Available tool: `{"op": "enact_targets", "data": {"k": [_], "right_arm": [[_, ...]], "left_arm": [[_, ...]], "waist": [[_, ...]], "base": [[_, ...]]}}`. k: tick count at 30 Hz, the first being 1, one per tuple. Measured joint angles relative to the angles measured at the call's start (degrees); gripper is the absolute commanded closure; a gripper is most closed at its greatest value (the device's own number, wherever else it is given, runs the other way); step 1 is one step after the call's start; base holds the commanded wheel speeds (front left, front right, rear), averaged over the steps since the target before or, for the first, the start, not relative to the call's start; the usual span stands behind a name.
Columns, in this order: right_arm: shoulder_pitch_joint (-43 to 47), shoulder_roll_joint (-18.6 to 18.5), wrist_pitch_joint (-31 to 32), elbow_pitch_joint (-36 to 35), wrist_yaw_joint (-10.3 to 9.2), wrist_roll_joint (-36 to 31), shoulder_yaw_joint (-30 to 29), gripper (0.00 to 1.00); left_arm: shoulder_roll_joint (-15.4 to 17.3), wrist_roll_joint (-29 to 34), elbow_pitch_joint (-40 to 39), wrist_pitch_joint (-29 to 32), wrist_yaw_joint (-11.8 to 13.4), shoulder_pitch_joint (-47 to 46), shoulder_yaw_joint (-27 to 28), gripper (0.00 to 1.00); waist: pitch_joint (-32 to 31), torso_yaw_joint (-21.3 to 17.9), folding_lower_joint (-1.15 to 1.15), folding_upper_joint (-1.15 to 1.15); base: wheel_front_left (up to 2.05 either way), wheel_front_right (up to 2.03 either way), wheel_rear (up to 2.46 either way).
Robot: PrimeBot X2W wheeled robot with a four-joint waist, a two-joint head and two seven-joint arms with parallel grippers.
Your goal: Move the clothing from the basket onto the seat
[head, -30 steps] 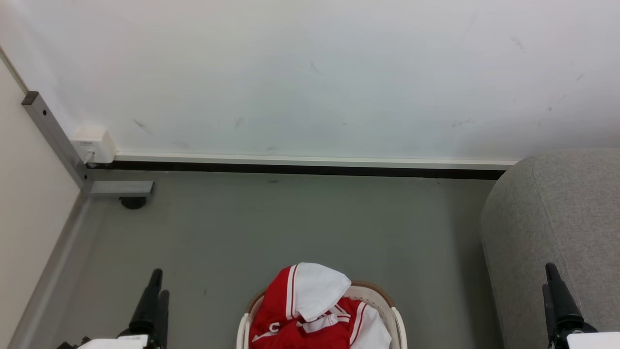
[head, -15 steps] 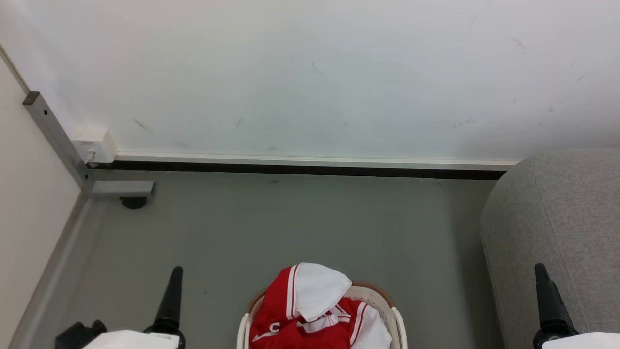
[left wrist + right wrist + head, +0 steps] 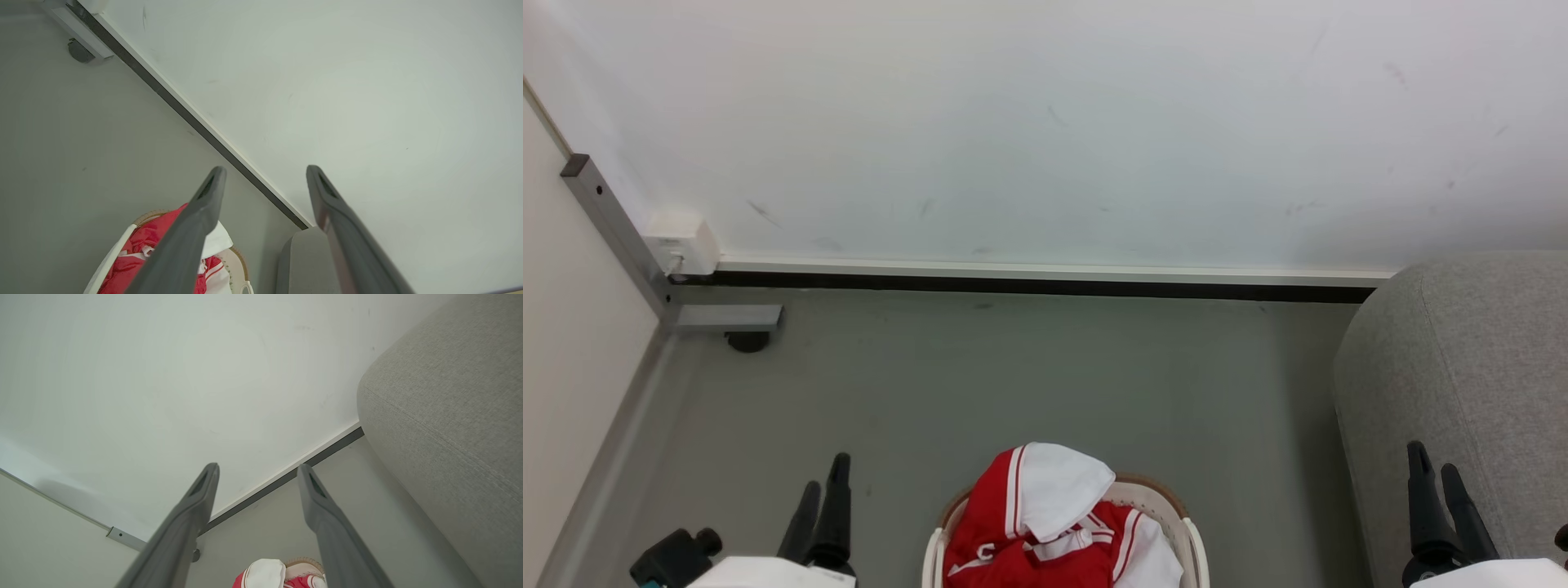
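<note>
Grey floor meets white wall, sofa alongside.

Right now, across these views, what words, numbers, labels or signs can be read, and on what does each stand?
"C": one white character, as far as it can be made out, on a red fold of the clothing in the basket; any further lettering is folded under or cut off by the picture's edge.
White wall box: any marking is too small to read.
Seat: no text.
</note>
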Motion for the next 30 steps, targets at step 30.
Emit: {"op": "enact_targets", "data": {"k": [30], "right_arm": [[0.32,-0.81,-5.46,2.35,0.00,-21.67,2.09,0.00]], "left_arm": [[1.86,22.96,-0.23,-5.42,2.11,0.35,-4.75,0.00]], "waist": [[-0.10,-0.37,0.00,0.00]], "base": [[0.00,0.00,0.00]]}}
